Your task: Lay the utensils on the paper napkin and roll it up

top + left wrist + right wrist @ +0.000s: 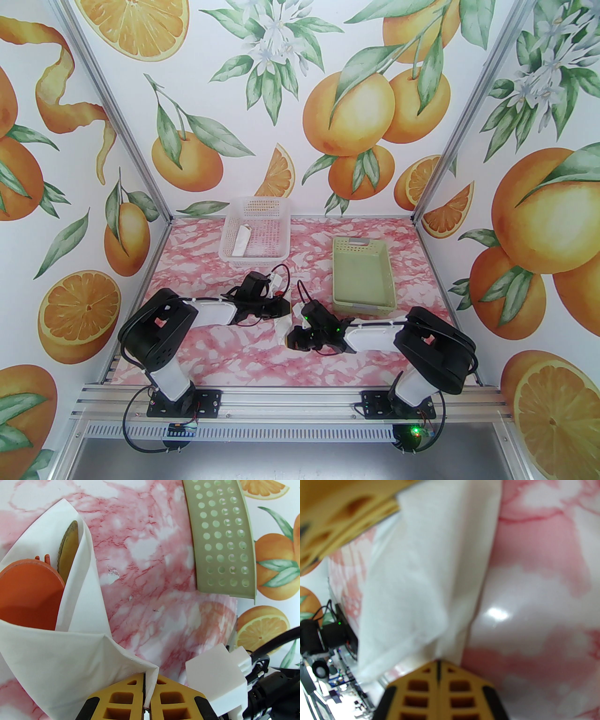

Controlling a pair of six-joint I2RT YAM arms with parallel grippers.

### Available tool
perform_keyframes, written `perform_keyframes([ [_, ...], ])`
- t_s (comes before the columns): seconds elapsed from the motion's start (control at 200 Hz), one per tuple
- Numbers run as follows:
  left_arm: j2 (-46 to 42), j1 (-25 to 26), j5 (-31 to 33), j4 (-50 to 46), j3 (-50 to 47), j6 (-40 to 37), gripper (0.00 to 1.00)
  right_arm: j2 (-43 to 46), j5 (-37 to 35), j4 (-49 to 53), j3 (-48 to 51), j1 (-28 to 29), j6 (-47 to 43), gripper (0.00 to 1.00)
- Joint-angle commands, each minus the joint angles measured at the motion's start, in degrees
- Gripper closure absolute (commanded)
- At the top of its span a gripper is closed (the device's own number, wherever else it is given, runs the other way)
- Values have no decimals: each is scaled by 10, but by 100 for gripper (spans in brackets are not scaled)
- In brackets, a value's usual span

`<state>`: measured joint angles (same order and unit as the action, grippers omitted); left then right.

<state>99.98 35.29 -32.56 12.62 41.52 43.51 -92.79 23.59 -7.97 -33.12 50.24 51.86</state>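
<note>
One pink marble table point(225, 356) is shared by everything, so that gets covered first. Over its near middle the left arm point(159, 328) and right arm point(431, 347) are bent inward, wrists almost meeting.

Next down in size, a green basket point(365, 307) is parked right of centre. A white basket point(229, 234) is set at the back, left of it, with a slim white roll point(241, 241) laid inside.

Then the napkin point(58, 658): it's wrapped into a loose cone and is found between the two wrists, near the table's middle, well clear of both baskets. One folded corner of it is pinched tight by the left gripper point(147, 679), fingers nearly closed on the paper. The right gripper point(438, 665) is pressed fully together, tips right at the napkin's edge. Whether any paper is caught there can't be told, since that view's blurry.

Smallest stuff: the spoon point(25, 592) bowl is tucked in the cone's open mouth and the knife point(68, 548) blade is stood beside it against the paper. The fork point(45, 558) tines are just seen between them.
</note>
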Motion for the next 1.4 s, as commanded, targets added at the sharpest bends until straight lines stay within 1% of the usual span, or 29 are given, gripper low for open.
perform_keyframes([
  [0.0,16,5,-2,27,20,-1,88,-28,-24,61,9,5,-2,100],
  [0.45,43,11,-5,44,16,1,88,-25,-24,66,2,5,-4,100],
  [0.625,50,11,4,48,6,-1,89,-5,-22,75,-9,5,-8,100],
  [0.795,57,11,10,50,-1,-3,89,32,-16,83,-13,5,-6,92],
  [0.946,58,11,15,46,-3,-7,89,82,-23,114,-12,1,-14,83],
  [1.061,57,11,15,45,-4,-9,89,124,-17,120,1,-20,-12,78],
  [1.236,53,11,17,41,-4,-10,89,172,7,90,27,-72,6,72],
  [1.331,53,11,17,41,-5,-11,89,173,20,57,35,-88,23,68],
  [1.396,53,11,17,42,-5,-11,89,163,25,34,35,-89,35,63],
])
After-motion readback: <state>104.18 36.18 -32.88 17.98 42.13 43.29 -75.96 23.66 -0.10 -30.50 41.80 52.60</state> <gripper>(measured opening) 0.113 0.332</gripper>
